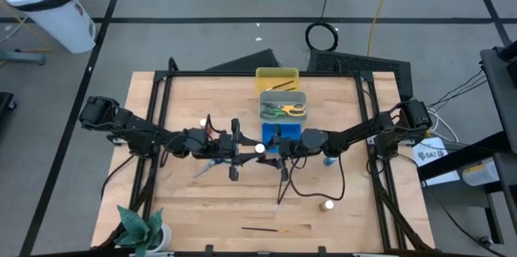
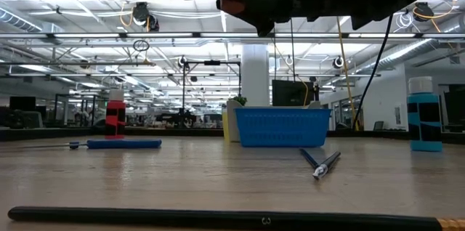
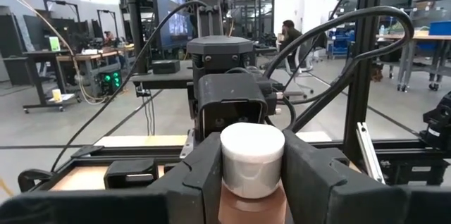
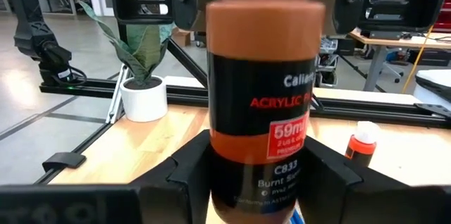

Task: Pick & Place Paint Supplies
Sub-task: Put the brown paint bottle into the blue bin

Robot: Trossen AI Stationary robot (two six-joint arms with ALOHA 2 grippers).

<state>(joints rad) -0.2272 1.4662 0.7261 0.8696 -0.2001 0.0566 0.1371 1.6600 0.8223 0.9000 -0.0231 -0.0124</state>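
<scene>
Where both arms meet just in front of the blue tray (image 1: 282,133), the brown paint bottle (image 4: 259,97) (white cap (image 3: 252,157)) sits between left gripper (image 3: 248,171) and right gripper (image 4: 255,171), each set of fingers clasping it.

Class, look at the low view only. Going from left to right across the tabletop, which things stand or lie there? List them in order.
Red paint bottle → flat blue-handled tool → blue basket → crossed dark brushes → blue paint bottle.
</scene>
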